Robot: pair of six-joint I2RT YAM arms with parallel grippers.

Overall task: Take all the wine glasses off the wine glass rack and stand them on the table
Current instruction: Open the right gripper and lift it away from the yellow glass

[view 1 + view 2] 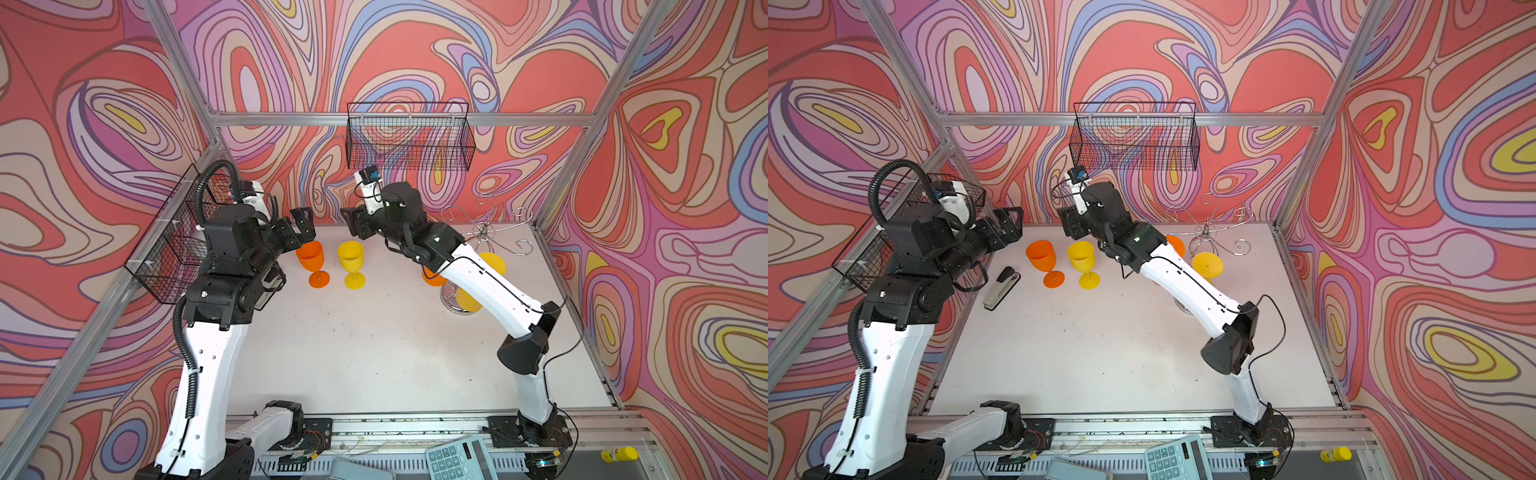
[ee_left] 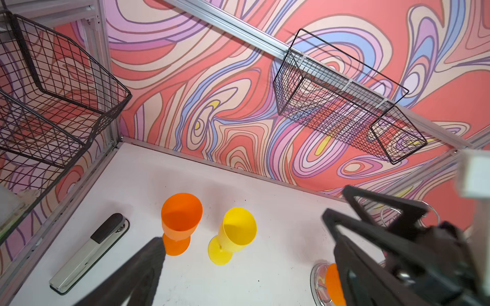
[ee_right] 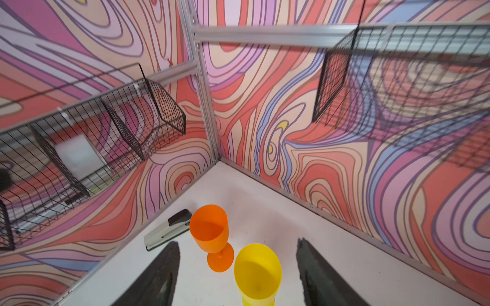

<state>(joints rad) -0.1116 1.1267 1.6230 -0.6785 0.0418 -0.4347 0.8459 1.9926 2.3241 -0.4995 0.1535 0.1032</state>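
The left pincer (image 1: 302, 226) and right pincer (image 1: 352, 220) are spread; the yellow wine glass (image 1: 351, 257) stands upright on the surface (image 1: 374, 353).

On the table (image 1: 1100, 353), toward the back, the left wine glass (image 1: 1042, 255) and right wine glass (image 1: 1082, 257) stand side by side; the stapler (image 1: 1001, 287) lies left of them. The wine glass rack (image 1: 1208, 232) stands back right, behind my right arm (image 1: 1183, 282), hanging glasses (image 1: 1207, 264) on it.

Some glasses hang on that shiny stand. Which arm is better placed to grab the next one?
Probably the right. The wine glass rack stands on that arm's side, close beside it, and the right gripper is open and empty. The left gripper, also open, is far across the table.
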